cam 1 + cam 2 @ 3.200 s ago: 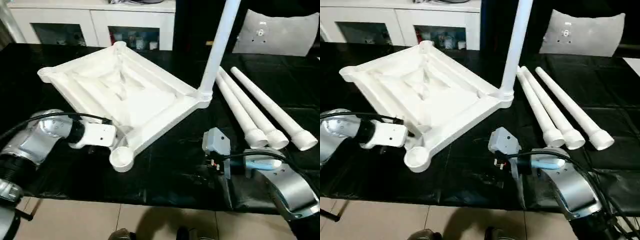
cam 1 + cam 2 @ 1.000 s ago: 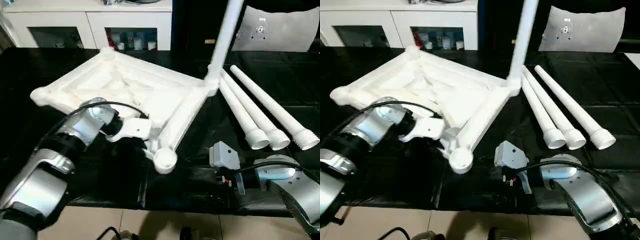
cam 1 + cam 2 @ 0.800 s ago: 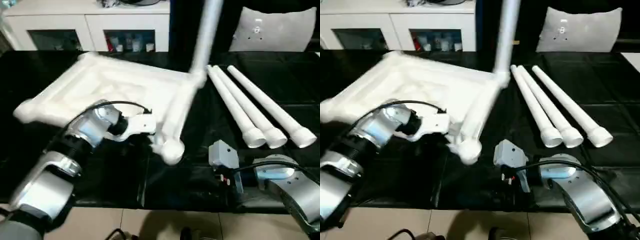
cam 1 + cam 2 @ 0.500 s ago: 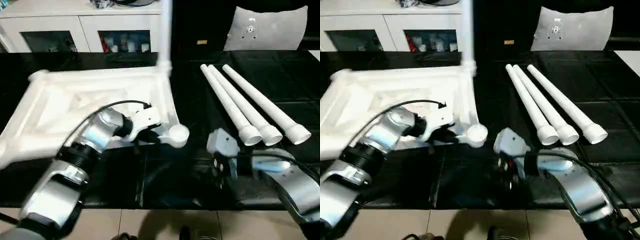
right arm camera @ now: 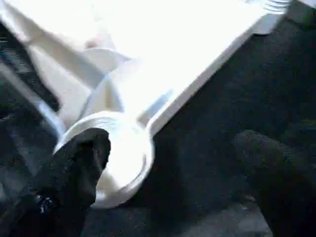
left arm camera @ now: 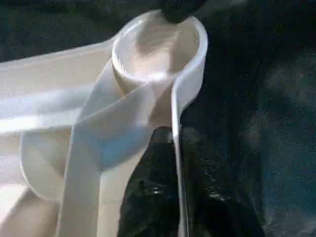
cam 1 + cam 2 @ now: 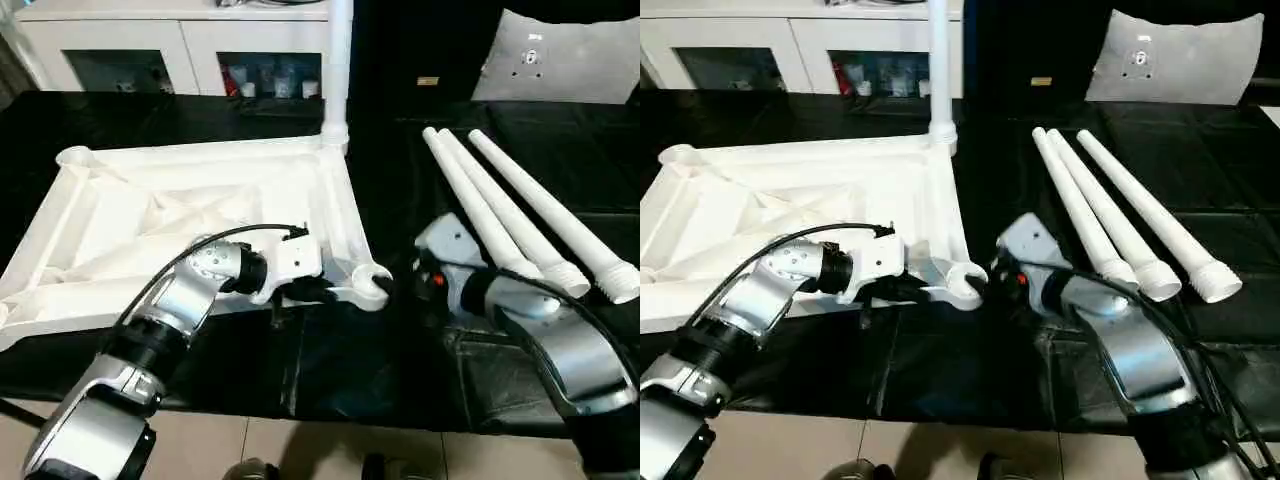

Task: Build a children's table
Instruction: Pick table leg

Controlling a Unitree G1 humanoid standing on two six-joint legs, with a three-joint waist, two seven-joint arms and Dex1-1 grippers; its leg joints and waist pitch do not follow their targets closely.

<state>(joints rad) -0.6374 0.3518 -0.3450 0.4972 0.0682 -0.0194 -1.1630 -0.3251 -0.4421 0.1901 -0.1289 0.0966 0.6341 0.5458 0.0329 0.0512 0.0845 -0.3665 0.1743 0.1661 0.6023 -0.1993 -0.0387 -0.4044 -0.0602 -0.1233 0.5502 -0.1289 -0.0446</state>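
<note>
While the right gripper [image 7: 990, 275] gapes empty, the left gripper [image 6: 175, 148] pinches the ribbed white tabletop's [image 7: 190, 200] thin rim.

1. The table top [image 7: 200, 215], lying upside down, is seen in plain white, with crossing ribs of the same white.
2. The upright leg [image 7: 337, 70] at 12 o'clock and three loose legs [image 7: 520, 215] at 2 o'clock are white.
3. The work surface [image 7: 330, 370] is covered in glossy black.
4. The forearms are silver; the fingers [image 5: 74, 168] are black.
5. The cabinet [image 7: 170, 40] at 11 o'clock is white.
</note>
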